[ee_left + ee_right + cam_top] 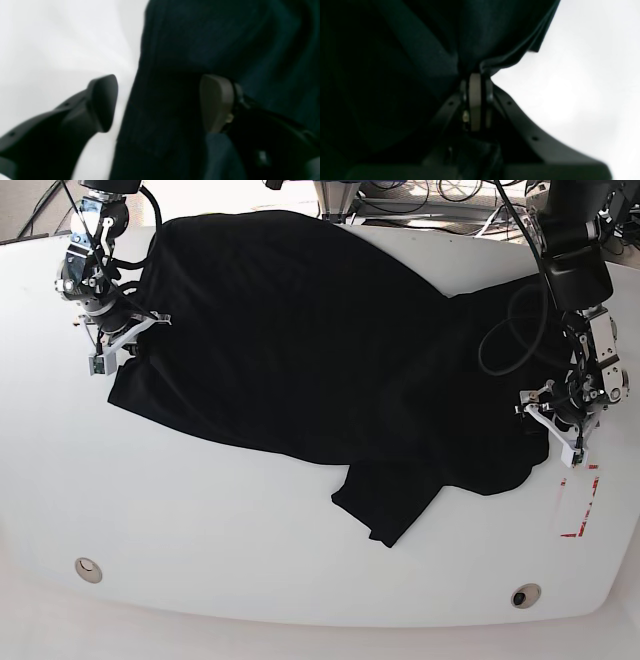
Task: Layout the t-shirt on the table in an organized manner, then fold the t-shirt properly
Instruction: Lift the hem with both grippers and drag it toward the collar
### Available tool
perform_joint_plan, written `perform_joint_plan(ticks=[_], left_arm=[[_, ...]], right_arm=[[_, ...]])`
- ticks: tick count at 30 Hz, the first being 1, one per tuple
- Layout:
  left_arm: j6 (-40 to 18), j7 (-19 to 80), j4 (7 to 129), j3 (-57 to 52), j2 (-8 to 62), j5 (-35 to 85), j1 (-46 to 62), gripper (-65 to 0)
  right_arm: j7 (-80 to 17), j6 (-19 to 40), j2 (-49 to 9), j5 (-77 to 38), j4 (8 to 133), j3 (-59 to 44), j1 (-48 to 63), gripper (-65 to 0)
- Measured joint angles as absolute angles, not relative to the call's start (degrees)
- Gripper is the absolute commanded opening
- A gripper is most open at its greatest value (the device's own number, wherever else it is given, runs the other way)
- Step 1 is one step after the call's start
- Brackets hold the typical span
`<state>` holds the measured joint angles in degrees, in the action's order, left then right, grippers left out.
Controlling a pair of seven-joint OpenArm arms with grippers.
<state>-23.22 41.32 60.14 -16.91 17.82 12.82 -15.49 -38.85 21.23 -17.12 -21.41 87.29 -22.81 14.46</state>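
Spreading the t-shirt (pixel 300 350) flat goes best if the right gripper (pixel 477 77) keeps its pinched hem taut while the left gripper (pixel 157 102), jaws wide astride an edge, closes squarely.

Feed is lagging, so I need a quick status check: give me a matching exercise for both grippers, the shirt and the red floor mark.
1. left gripper
2. right gripper
3. black cloth t-shirt
4. red dashed mark

a. shut on a cloth edge
b. spread wrinkled across the glossy white table
c. open astride a cloth edge
d. beside the left gripper

Pairs: 1-c, 2-a, 3-b, 4-d
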Motion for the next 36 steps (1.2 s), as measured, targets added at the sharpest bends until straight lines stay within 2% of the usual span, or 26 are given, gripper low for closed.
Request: perform_joint_plan(ticks=[3, 5, 8, 21, 30, 33, 36], left_arm=[[-23.16, 40.97, 60.16, -14.57, 17.15, 12.78, -15.75, -45.6], [-23.20, 40.82, 60.27, -13.08, 16.78, 13.02, -15.92, -49.6], [-23.51, 40.64, 60.36, -10.48, 15.64, 13.54, -16.80, -51.7], [-23.40, 40.45, 59.44, -2.00, 11.05, 12.56, -22.37, -51.7], [-23.70, 37.45, 59.51, 2.94, 8.54, 13.02, -25.32, -51.2], [-23.68, 37.63, 59.51, 3.05, 8.34, 13.08, -24.88, -48.2], [-23.64, 37.65, 59.48, 3.05, 8.49, 12.88, -24.69, -42.4]], right_arm=[[-38.87, 21.26, -17.15, -21.41, 87.29, -22.81, 14.46, -64.4], [-38.81, 21.26, -17.12, -21.43, 87.29, -22.83, 14.48, -64.4], [-38.83, 21.26, -17.12, -21.43, 87.29, -22.83, 14.48, -64.4], [-38.57, 21.19, -16.97, -21.76, 87.55, -22.83, 14.92, -64.5], [-39.31, 21.04, -16.12, -21.41, 93.01, -22.79, 20.38, -64.4], [-39.16, 20.64, -15.11, -21.10, 94.72, -22.81, 21.93, -64.4], [-39.59, 20.67, -14.81, -21.21, 95.68, -22.79, 23.27, -64.2]])
